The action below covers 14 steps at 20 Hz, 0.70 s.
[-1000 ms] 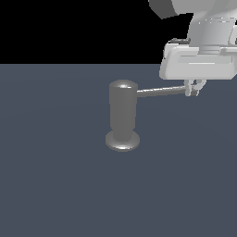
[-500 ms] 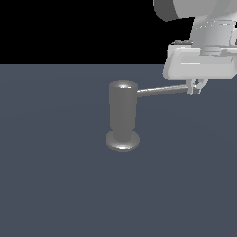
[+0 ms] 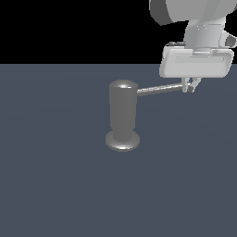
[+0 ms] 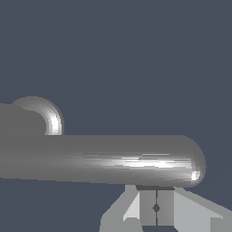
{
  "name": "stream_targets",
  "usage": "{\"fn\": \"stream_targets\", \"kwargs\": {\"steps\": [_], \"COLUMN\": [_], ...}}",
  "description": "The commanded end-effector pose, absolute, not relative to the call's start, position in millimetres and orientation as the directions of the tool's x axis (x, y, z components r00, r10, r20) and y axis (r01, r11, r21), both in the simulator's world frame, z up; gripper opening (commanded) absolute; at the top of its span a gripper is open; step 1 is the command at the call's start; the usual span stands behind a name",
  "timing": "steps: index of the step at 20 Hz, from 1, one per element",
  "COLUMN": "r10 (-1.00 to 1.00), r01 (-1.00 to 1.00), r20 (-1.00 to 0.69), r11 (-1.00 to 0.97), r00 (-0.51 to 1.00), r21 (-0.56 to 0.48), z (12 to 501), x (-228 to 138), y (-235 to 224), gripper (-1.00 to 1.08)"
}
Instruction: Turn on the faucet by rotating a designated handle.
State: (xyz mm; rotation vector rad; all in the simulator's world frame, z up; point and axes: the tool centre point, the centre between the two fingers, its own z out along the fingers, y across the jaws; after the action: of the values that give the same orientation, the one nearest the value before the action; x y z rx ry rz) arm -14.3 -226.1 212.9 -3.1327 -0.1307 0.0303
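Note:
The faucet (image 3: 122, 115) is a grey metallic upright cylinder with a domed top on a flared disc base, standing mid-floor in the exterior view. Its handle (image 3: 159, 89), a thin rod with a rounded tip, sticks out toward the exterior view's right. My white gripper (image 3: 190, 88) hangs at the rod's tip, fingers pressed together and right against the tip. In the wrist view the handle (image 4: 113, 161) lies across just beyond the gripper (image 4: 156, 207), whose pads meet with nothing between them. Part of the faucet (image 4: 27, 120) shows behind the rod.
A flat dark blue-grey floor (image 3: 55, 185) spreads around the faucet. Black background fills the top of the exterior view. No other objects show.
My hand has shifted slightly toward the exterior view's left, staying at the rod's tip. The handle's angle looks almost unchanged.

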Motion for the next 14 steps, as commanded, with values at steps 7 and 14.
{"fn": "stream_targets", "kwargs": {"steps": [7, 14], "r10": [0.102, 0.102], "r01": [0.102, 0.102], "r20": [-0.009, -0.007], "r11": [-0.995, -0.995], "r00": [0.995, 0.995], "r21": [-0.006, -0.005], "z": [215, 215], "x": [23, 46], "y": [-208, -202], "gripper": [-1.0, -1.0]}}
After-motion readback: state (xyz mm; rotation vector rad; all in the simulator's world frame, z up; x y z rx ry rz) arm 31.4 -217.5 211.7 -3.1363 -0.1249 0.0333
